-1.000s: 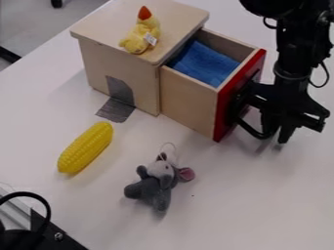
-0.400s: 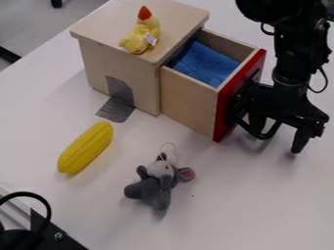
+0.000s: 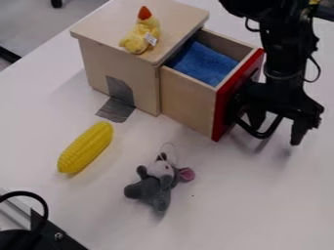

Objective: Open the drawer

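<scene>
Pulled out from the right side of the wooden cabinet (image 3: 120, 63), the drawer (image 3: 189, 102) stands open with a blue cloth (image 3: 203, 63) inside. Its red front (image 3: 225, 110) faces right and carries a black handle (image 3: 241, 105). At the right, just outside that front, my gripper (image 3: 279, 128) hangs low over the table with its two fingers spread apart. Its near side overlaps the handle in the view; whether they touch, I cannot tell. One finger is beside the curved part of the handle, the other farther right.
A yellow chick toy (image 3: 140, 35) lies on the cabinet top. On the white table (image 3: 228, 210) are a yellow corn cob (image 3: 85, 147) at the left and a grey plush mouse (image 3: 156, 183) in front of the drawer. Black equipment (image 3: 46, 234) occupies the lower left corner.
The gripper's fingers have spread apart since the earliest frame. Lately the arm has shifted slightly left and up in the view, and the drawer front has moved a little toward the cabinet.
</scene>
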`<state>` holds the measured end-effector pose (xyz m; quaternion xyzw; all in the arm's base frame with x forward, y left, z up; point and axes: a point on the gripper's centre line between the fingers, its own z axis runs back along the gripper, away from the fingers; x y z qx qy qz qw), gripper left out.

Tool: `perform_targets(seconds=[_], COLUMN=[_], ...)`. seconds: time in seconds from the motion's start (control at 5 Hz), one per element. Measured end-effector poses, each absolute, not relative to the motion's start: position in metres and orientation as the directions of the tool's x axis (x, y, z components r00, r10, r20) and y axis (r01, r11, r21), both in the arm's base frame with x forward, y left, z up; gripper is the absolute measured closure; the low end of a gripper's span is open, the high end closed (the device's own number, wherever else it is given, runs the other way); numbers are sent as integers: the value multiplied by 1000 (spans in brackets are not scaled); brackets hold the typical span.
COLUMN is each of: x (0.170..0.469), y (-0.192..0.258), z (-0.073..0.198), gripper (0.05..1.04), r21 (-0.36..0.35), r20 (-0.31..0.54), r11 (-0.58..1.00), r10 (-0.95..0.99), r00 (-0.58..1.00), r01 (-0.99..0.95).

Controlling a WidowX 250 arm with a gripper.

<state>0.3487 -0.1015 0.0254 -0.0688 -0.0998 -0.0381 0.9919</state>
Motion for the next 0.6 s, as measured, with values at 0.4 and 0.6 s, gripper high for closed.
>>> perform_targets(seconds=[0.4,0.6], x=[357,363], y=[-97,-93], z=[52,65], gripper=[85,85], r21=[-133,-139], r20=[259,286], r11=[986,984], r10=[-67,-65], r00=[964,956], r01=[104,108])
